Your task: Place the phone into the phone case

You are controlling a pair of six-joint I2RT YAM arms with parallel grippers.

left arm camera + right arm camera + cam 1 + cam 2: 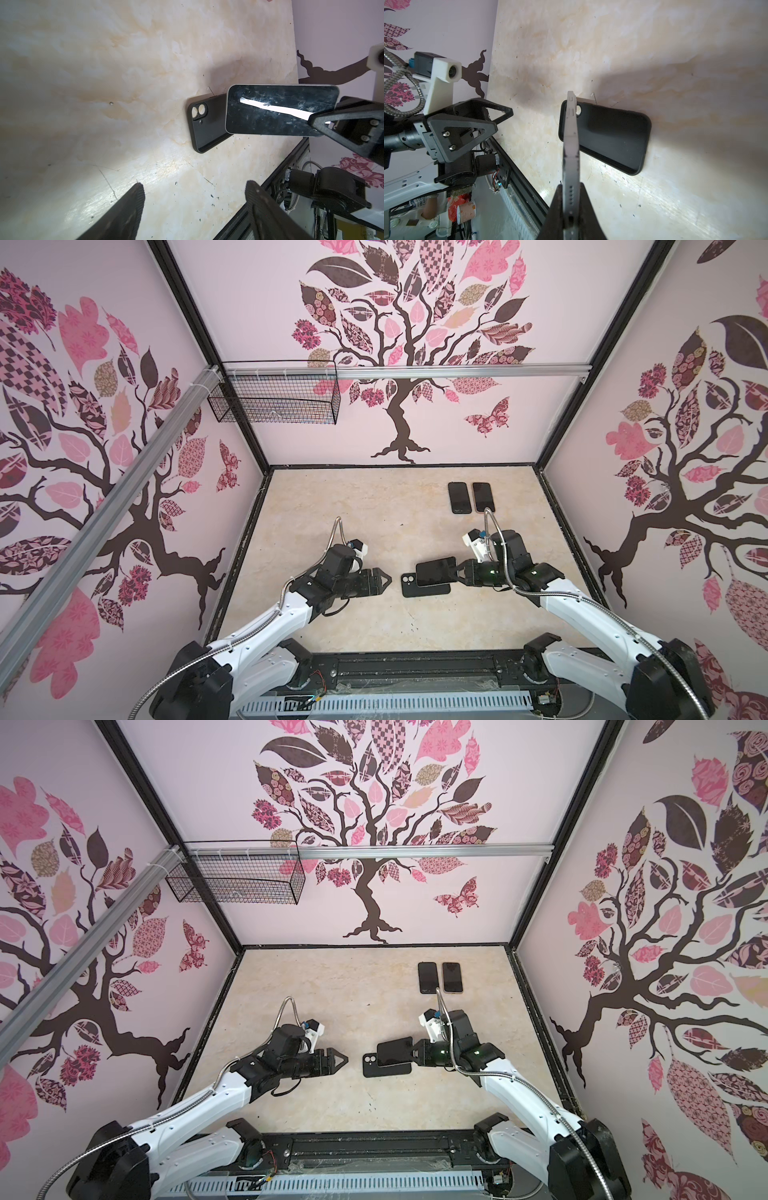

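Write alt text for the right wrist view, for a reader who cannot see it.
The right gripper is shut on a phone, seen edge-on, over an empty black phone case lying open side up on the pale marbled table. To one side, the left gripper stands open, holding nothing.

At the far side of the marble-look desk (332, 497) 2 dark phones (460, 497) lie flat, side by side, nearly touching. A black wire basket (274, 402) hangs on the metal rail (457, 373) of the back wall (457, 427).
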